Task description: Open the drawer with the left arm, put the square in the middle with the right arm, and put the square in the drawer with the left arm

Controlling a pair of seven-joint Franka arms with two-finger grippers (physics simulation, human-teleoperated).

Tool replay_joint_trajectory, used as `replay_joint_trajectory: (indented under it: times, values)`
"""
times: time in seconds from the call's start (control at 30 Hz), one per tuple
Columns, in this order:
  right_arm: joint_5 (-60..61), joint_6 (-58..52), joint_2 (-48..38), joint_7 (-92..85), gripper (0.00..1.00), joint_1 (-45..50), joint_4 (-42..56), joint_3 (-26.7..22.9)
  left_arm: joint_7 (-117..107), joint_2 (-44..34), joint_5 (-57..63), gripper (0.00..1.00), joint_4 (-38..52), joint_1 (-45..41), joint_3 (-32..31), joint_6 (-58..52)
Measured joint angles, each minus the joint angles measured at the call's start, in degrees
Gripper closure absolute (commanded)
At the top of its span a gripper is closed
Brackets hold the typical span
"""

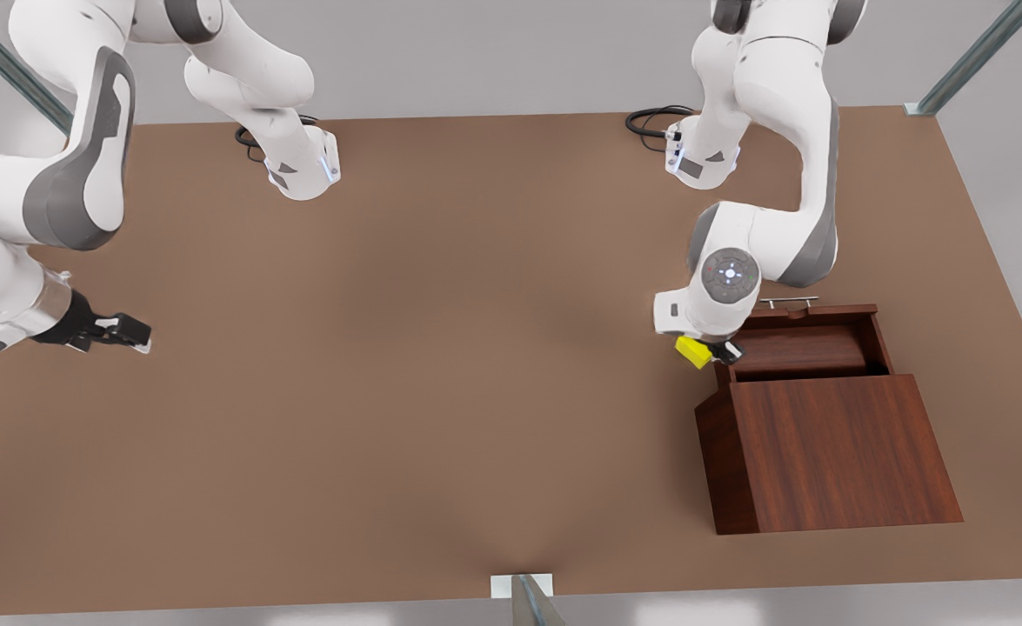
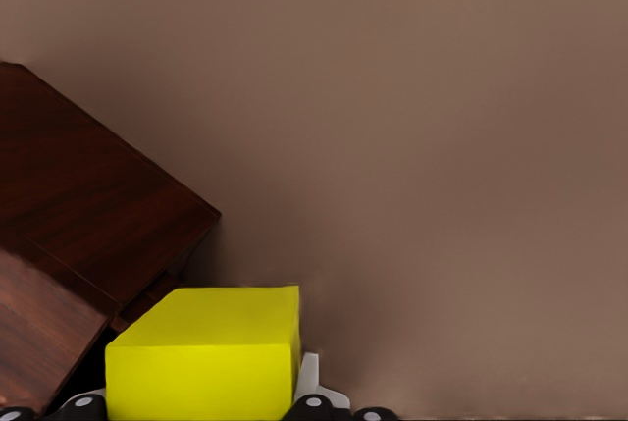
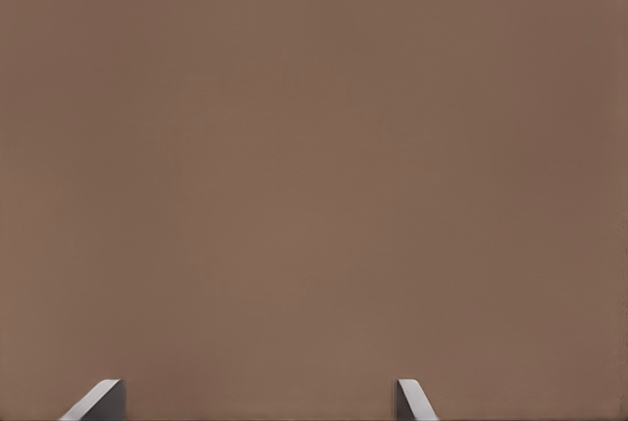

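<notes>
Left gripper point(image 1: 709, 350) clamped the square point(image 1: 692, 351) at the open drawer point(image 1: 802, 348).

Front view: the cube hung just beside the drawer's corner toward the front view's left, above the tabletop point(image 1: 441, 374); the right gripper point(image 1: 132, 335) waited far off, fingers parted, empty. Left wrist view: the square point(image 2: 206, 352) sat between the fingers, cabinet point(image 2: 78, 235) near. Right wrist view: parted fingertips point(image 3: 98, 401) over bare tabletop point(image 3: 314, 195).

— What carries everything here?
— A plain matte brown desk point(image 1: 441, 365), unmarked across its middle.
— What rests on it?
— A dark reddish-brown wooden cabinet point(image 1: 832, 452) stands toward the front view's right, its drawer point(image 1: 802, 348) pulled open. Two white arm bases point(image 1: 302, 169) are bolted along the far edge, each beside a coiled black cable point(image 1: 654, 117).
</notes>
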Motion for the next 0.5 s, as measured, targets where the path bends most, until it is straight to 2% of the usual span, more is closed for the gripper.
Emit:
replay_joint_trajectory:
  times: [0.13,0.23,0.27,0.4,0.5]
  values:
    - [0.46,0.02,0.26,0.17,0.00,0.77,0.07,0.13,14.85,0.40,-2.82,0.37,-2.68,0.13,9.54,0.26]
    - [0.57,0.00,0.04,0.12,0.00,0.40,0.03,0.05,21.63,0.88,-3.90,0.34,-4.31,1.72,12.45,0.17]
    - [0.57,0.00,0.17,0.17,0.00,0.67,-0.01,0.14,22.13,0.97,-4.14,0.00,-4.55,2.17,12.47,0.08]
    - [0.66,-0.06,-0.08,0.56,0.00,0.71,0.16,0.14,21.36,1.77,-5.00,0.00,-4.48,2.31,12.90,-0.44]
    - [1.35,0.66,0.67,0.52,0.00,-0.09,0.15,0.04,10.88,2.05,-5.50,0.00,-2.24,2.26,12.91,-6.21]
